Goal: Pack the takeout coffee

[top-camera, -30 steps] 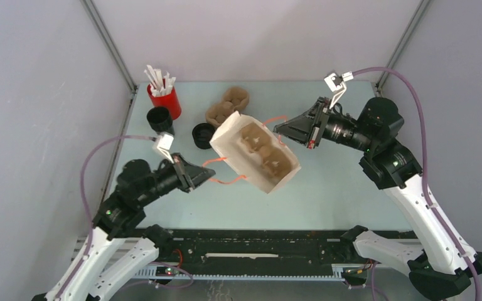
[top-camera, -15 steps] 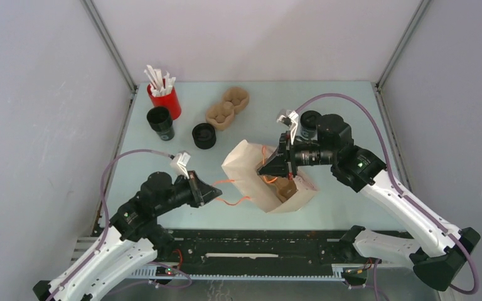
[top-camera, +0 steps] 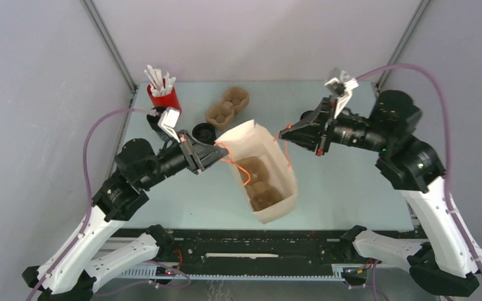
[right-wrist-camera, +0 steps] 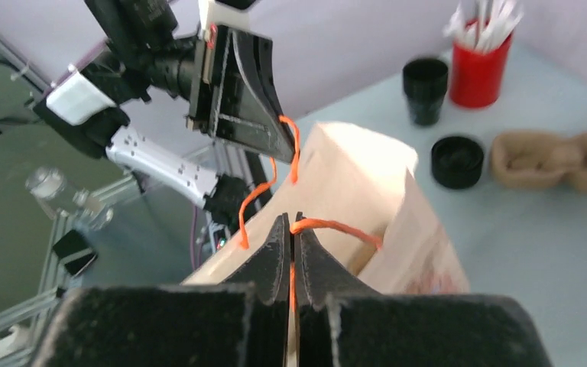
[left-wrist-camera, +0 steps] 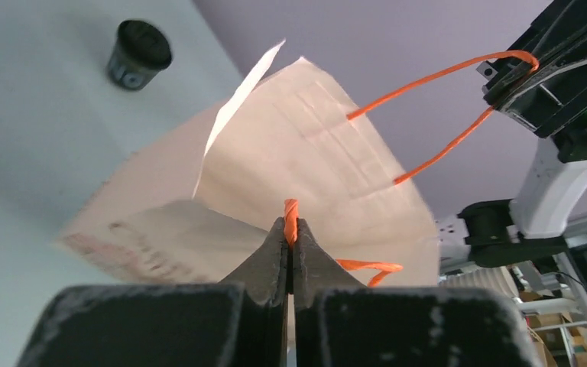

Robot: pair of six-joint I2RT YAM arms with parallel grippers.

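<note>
The cream paper bag point(top-camera: 270, 182) hangs open between my two grippers by its orange handles. My left gripper point(top-camera: 218, 154) is shut on one handle point(left-wrist-camera: 291, 208). My right gripper point(top-camera: 285, 133) is shut on the other handle point(right-wrist-camera: 329, 225). A brown cup carrier point(top-camera: 260, 179) lies inside the bag. The takeout coffee point(left-wrist-camera: 139, 53), a small black lidded cup, stands on the table beyond the bag. In the top view it point(top-camera: 305, 116) is mostly hidden behind my right gripper.
A red cup of white sticks point(top-camera: 163, 94) stands at the far left, with an open black cup point(top-camera: 155, 120) beside it. A squat black round piece point(top-camera: 204, 132) and a second brown carrier point(top-camera: 227, 106) lie behind the bag. Frame posts stand at the far corners.
The bag has gone from slumped on the table to hanging upright with its mouth open. My left gripper moved up and away; my right gripper pulled back up and right, spreading the handles.
</note>
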